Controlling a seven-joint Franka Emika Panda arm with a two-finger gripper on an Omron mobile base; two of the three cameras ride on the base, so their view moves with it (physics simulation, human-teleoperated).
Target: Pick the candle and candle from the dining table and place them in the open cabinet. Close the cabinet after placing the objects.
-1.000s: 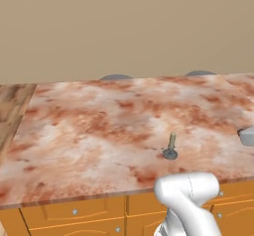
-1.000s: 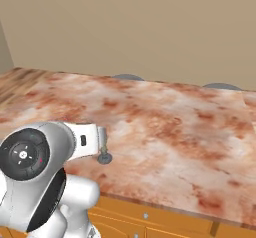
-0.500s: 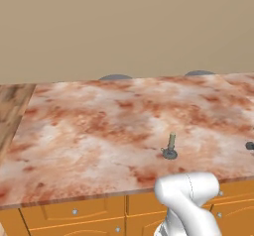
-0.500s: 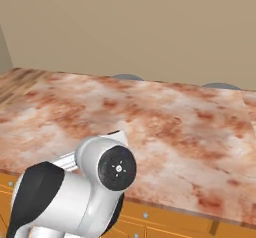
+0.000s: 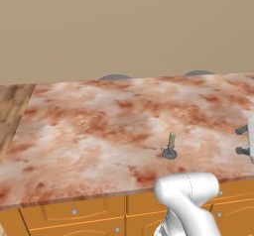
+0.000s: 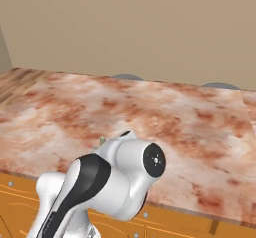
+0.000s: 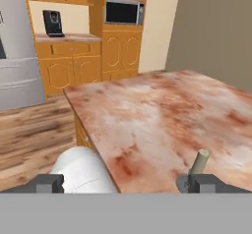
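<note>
My pincer (image 7: 128, 183) stands spread as wide as it goes and holds nothing; in the hand view its two dark fingertips (image 7: 206, 183) rise far apart at the bottom edge, and in the left base view the same tips poke in at the right edge, out over the marbled stone. The olive candle (image 5: 170, 142) stands upright on its dark grey round base near the front edge of the tabletop (image 5: 89, 131), roughly in the middle of its width as the left base view has it. In the hand view that candle (image 7: 199, 162) rises just beside and slightly behind my right-hand tip, so close that the tip covers part of its base; I cannot tell whether they touch. In the right base view my own elbow stands in front of the tabletop (image 6: 200, 127) and hides the candle almost wholly, with only a sliver of olive showing at the arm's upper left. Orange drawers with small silver knobs (image 5: 74, 211) run below the front edge of the tabletop. Beyond it, the hand view looks across wooden flooring (image 7: 29, 134) to orange cabinets (image 7: 88, 61), a built-in microwave (image 7: 124, 12), a dark coffee machine (image 7: 52, 23) on a counter, and a grey refrigerator (image 7: 15, 51).
</note>
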